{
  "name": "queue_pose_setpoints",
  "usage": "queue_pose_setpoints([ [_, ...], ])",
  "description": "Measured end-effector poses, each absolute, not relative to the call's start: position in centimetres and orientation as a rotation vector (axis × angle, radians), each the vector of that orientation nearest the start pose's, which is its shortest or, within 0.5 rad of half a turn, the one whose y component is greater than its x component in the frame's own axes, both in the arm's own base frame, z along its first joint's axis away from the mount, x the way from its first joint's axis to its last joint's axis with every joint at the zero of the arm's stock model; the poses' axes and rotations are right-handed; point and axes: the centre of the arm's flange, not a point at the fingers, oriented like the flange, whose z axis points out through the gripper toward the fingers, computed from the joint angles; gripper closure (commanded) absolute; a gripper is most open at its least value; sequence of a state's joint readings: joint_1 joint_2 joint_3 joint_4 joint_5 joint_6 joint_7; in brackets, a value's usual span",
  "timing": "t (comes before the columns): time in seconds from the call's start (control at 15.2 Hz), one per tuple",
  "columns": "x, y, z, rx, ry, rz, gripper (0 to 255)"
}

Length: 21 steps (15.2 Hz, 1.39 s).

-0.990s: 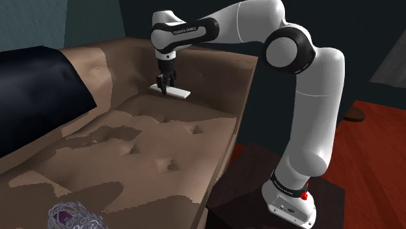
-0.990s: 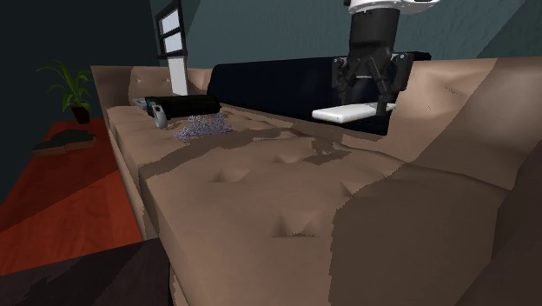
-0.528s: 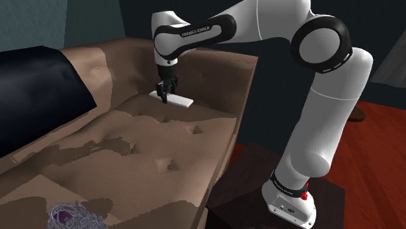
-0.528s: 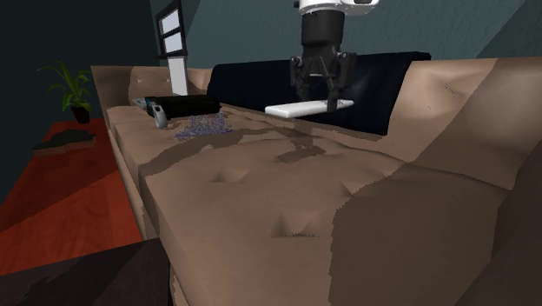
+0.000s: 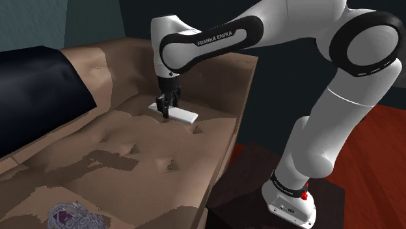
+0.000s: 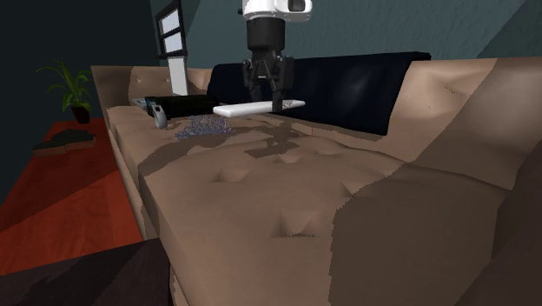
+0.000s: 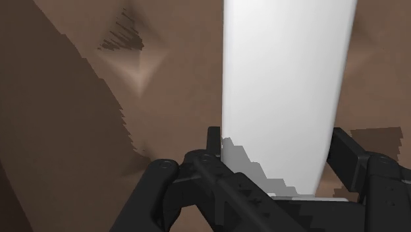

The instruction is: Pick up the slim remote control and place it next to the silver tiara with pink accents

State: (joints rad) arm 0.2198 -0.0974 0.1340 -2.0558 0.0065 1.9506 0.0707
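Note:
A slim white remote [image 5: 182,114] hangs level above the tufted brown sofa seat [image 5: 149,146], clasped near one end by my black gripper [image 5: 167,108], which points straight down. In the second exterior view the remote [image 6: 247,109] sits crosswise in the gripper [image 6: 267,104], just to the right of the silver tiara [image 6: 201,128] and above the seat. The wrist view has the remote [image 7: 283,72] running away from the gripper [image 7: 280,150], with both fingers pressed on its long edges. The tiara [image 5: 73,218], silvery with a purple-pink tint, lies on the seat at the shoulder view's lower left.
A dark blue cushion [image 5: 39,91] leans on the sofa back [image 6: 347,83]. A black cylinder [image 6: 178,106] and a small grey object [image 6: 159,114] lie just beyond the tiara. The sofa arm [image 5: 242,84] rises beside the dark stand [image 5: 254,175]. A potted plant [image 6: 74,91] stands on red floor.
The arm has carried the remote along the sofa toward the tiara, leftward in the second exterior view, and a little lower. The grip has stayed the same.

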Motion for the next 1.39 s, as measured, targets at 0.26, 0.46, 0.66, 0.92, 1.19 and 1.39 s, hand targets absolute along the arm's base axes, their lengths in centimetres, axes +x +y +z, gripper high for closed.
queue_pose_setpoints([
  [0.26, 45.1, 22.0, 48.1, -3.119, -0.441, 0.011, 255],
  [0.46, 42.2, 24.2, 48.4, -3.119, -0.440, 0.011, 255],
  [0.66, 38.9, 26.6, 48.3, -3.119, -0.440, 0.011, 255],
  [0.92, 35.0, 29.9, 48.2, -3.119, -0.440, 0.011, 255],
  [1.19, 30.7, 33.2, 48.1, -3.119, -0.441, 0.010, 255],
  [1.39, 28.0, 35.3, 48.0, -3.120, -0.441, 0.010, 255],
])
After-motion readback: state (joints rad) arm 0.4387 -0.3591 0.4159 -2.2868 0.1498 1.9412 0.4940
